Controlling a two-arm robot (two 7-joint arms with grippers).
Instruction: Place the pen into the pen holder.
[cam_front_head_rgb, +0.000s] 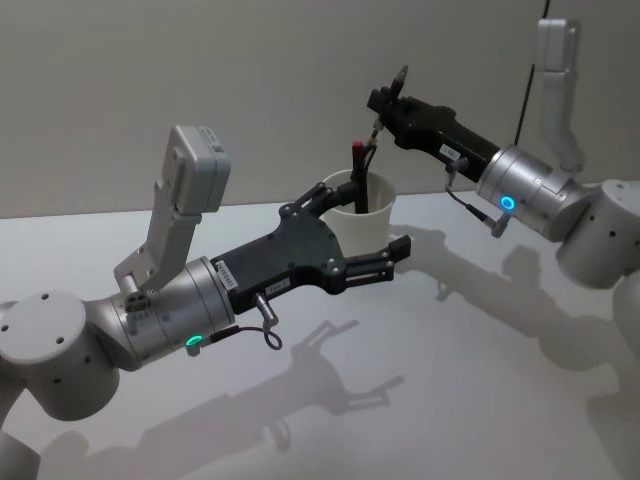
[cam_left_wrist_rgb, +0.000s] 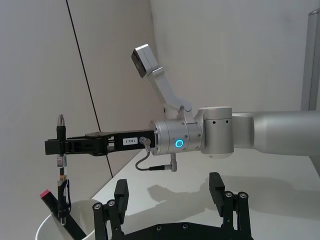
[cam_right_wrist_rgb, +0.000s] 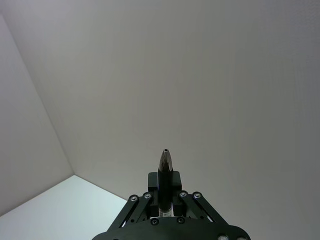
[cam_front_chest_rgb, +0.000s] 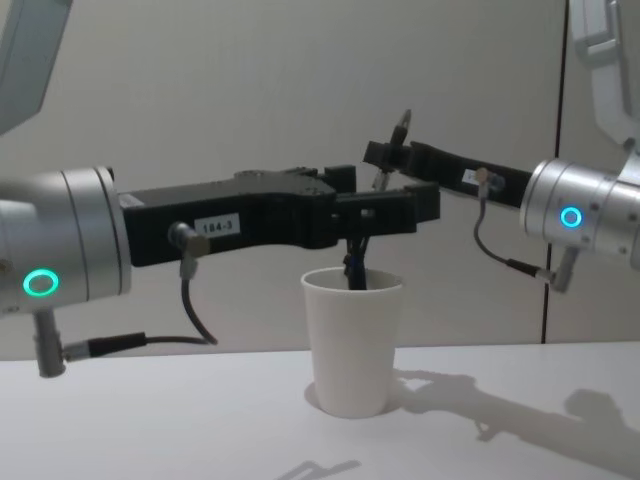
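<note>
White table (cam_front_head_rgb: 480, 330): your right gripper (cam_front_head_rgb: 385, 102) clamps the pen (cam_left_wrist_rgb: 62, 170) upright, lower end already inside the pen holder (cam_front_chest_rgb: 352, 340) directly below; left gripper (cam_front_head_rgb: 375, 245) spread wide around it.

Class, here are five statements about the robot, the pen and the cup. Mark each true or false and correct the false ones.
1. The right gripper holds the pen upright over the pen holder. True.
2. The pen holder lies on its side. False: it stands upright on the table.
3. The left gripper has its fingers open on either side of the pen holder. True.
4. The pen holder is empty. False: a red-capped marker leans inside.
5. The pen lies flat on the table. False: its lower end is at the cup's mouth.
</note>
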